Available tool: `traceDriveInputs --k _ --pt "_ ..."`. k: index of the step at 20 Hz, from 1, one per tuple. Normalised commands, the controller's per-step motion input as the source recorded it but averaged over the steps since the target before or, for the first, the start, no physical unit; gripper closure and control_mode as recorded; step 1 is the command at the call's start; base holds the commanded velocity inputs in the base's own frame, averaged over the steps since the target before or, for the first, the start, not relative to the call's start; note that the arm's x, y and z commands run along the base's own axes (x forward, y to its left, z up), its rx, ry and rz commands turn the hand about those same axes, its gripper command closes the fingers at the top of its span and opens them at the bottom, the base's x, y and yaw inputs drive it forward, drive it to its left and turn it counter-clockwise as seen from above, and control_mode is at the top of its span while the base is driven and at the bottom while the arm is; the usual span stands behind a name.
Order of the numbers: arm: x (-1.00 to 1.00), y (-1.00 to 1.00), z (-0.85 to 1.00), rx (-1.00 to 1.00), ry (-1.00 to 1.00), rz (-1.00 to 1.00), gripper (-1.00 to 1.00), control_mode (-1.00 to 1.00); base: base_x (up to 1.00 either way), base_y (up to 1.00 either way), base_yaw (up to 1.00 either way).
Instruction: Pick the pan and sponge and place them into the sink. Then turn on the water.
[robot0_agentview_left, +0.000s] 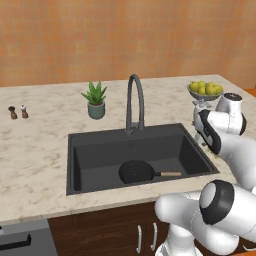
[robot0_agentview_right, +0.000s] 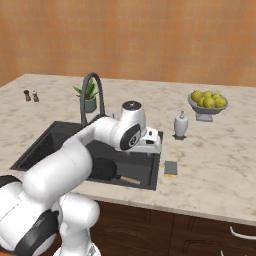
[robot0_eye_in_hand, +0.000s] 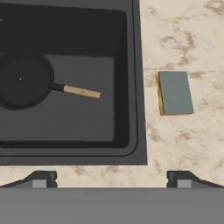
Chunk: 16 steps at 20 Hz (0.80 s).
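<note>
gripper (robot0_eye_in_hand: 112, 179) open, pointing down over sink (robot0_eye_in_hand: 133, 87) rim, near sponge (robot0_eye_in_hand: 175, 92)

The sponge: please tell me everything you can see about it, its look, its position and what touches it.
The sponge is a small flat rectangle with a grey top face and a yellow layer showing along its edge. It lies flat, grey face up, on the beige marbled counter, just off the right rim of the black sink, apart from it. Nothing touches it except the counter. The pan already lies in the basin. The fingers sit wide apart, holding nothing.
</note>
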Motion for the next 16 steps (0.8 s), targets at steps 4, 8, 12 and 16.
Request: traceDriveInputs --k 4,8,12,16 --pt "0.00 -0.79 0.00 0.18 -0.04 0.00 -1.00 -1.00 0.00 0.00 0.00" --pt "0.01 -0.69 0.00 0.18 -0.08 0.00 -1.00 -1.00 0.00 0.00 0.00" --pt "0.06 -0.27 -0.04 0.07 -0.14 0.01 -1.00 -1.00 0.00 0.00 0.00" --pt "0.15 -0.01 -0.32 -0.01 -0.13 0.03 -1.00 -1.00 0.00 0.00 0.00"
